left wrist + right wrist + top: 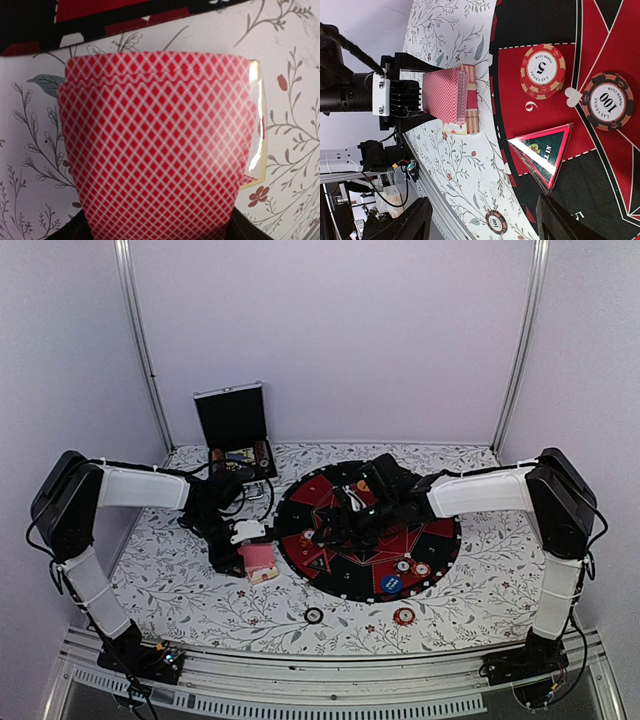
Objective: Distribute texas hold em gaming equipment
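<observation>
The left end effector [426,93] is clamped on a stack of red diamond-backed playing cards [155,145]. In the overhead view the stack sits left of centre, over a tan card box [470,115] on the floral-patterned table [200,590], just beside the round black-and-red mat [440,540]. The right end effector [485,222] hangs over the mat at frame centre, fingers apart. An orange-red poker chip [543,71] lies on the mat.

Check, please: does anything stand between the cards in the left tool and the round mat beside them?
Nothing visible does. The left tool is shut on the cards, and only bare floral cloth lies between them and the mat. Just inside its edge sit a chip marked 5 and a triangular marker.
</observation>
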You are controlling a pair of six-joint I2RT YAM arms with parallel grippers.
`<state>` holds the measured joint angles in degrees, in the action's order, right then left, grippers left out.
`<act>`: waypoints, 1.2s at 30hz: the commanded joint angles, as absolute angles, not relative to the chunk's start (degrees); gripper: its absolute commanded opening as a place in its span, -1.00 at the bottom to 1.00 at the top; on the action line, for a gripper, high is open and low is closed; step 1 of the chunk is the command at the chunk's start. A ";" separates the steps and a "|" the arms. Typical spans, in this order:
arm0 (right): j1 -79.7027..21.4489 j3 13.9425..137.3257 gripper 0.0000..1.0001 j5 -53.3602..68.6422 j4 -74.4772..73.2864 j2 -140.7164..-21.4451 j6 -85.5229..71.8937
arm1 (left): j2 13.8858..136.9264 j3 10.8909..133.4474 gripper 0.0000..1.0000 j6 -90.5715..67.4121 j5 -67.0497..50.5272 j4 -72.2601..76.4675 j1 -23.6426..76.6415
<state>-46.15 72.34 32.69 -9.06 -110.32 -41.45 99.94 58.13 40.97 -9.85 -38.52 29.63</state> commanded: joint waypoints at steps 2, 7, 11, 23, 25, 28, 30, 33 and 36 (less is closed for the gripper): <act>-46.88 72.76 0.50 35.29 -4.59 -112.00 -43.82 | 100.03 59.32 0.11 41.15 -11.06 -40.46 30.07; -47.31 73.22 0.50 36.00 -3.43 -113.15 -44.70 | 99.41 59.24 0.01 41.09 -10.28 -40.68 30.15; -47.52 73.15 0.50 36.67 -1.95 -113.58 -45.64 | 98.49 59.72 -0.08 40.85 -9.68 -40.93 30.12; -47.92 73.56 0.49 38.46 2.76 -115.96 -48.93 | 96.22 61.28 -0.29 40.19 -10.99 -42.63 30.14; -47.94 73.56 0.49 38.84 3.51 -116.38 -49.39 | 96.26 61.26 -0.31 40.00 -11.07 -42.62 30.14; -48.05 74.01 0.48 39.27 4.37 -116.92 -50.21 | 95.99 61.53 -0.33 39.69 -11.39 -42.74 30.14; -48.10 74.52 0.48 39.46 4.76 -117.28 -50.56 | 95.62 62.19 -0.34 39.46 -12.08 -43.36 30.15; -48.24 75.53 0.48 40.00 5.72 -117.98 -51.46 | 95.04 64.19 -0.37 38.86 -13.32 -44.91 30.15; -48.42 76.69 0.48 40.78 7.07 -118.92 -52.53 | 94.30 66.03 -0.39 38.31 -14.95 -46.44 30.15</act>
